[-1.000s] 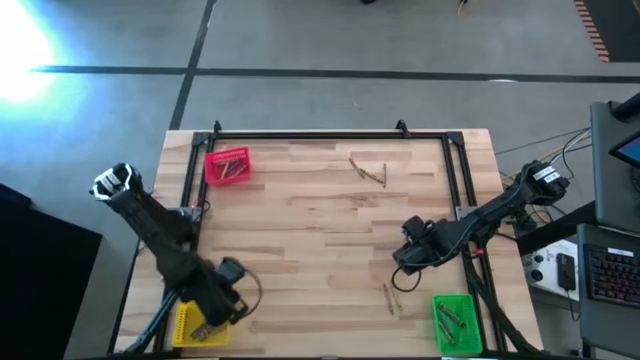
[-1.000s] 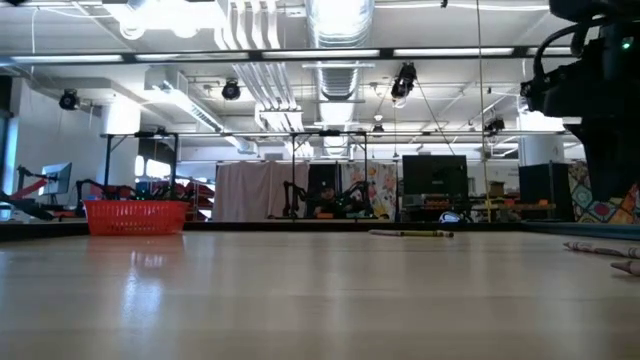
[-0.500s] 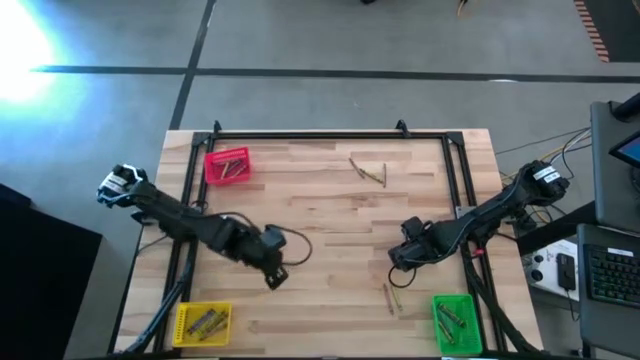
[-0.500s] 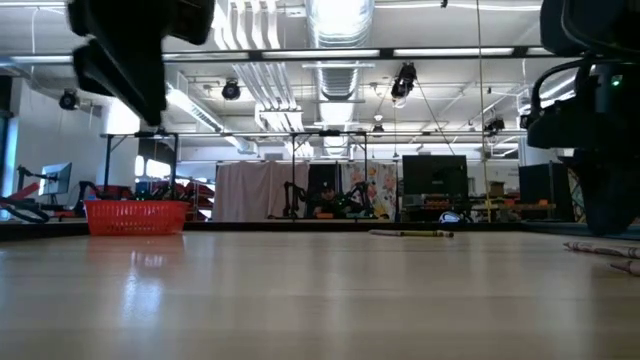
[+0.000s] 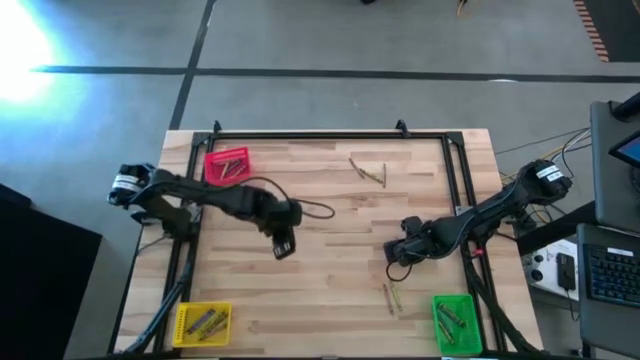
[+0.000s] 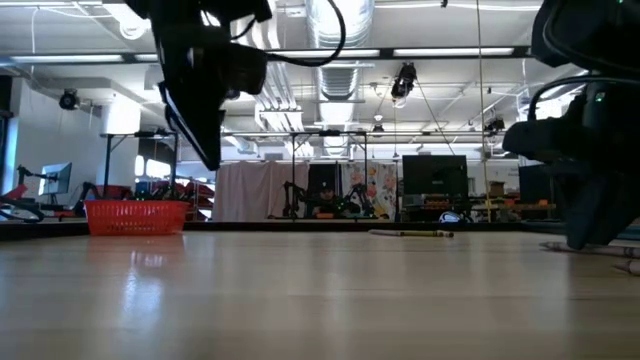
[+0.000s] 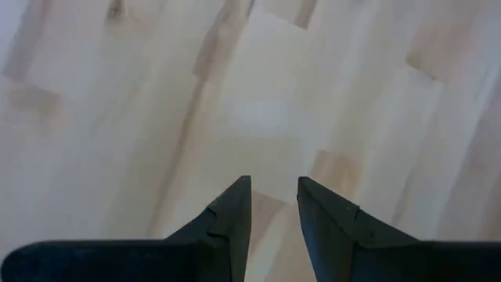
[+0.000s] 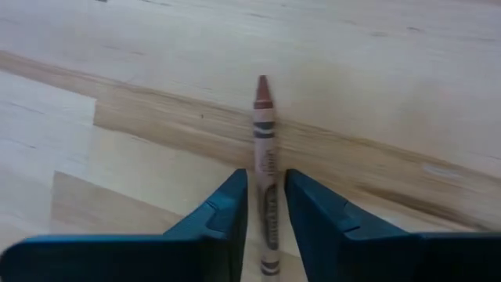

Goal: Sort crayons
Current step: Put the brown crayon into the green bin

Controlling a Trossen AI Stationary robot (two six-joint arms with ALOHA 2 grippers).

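A brown-red crayon lies flat on the wooden table. My right gripper points down over it, open by a narrow gap. One finger stands on each side of the crayon's rear half, with a sliver of table showing beside it. From above, this gripper is just beyond two crayons near the table's near right. My left gripper is open with nothing between its fingers. It hangs over bare wood left of the table's middle. More crayons lie near the far edge.
A red bin with crayons stands at the far left. A yellow bin is at the near left and a green bin at the near right, both with crayons inside. A black frame borders the table.
My left gripper has swung from over the yellow bin toward the table's middle and far side, rolling as it went. My right gripper has come down toward the crayons near the green bin.
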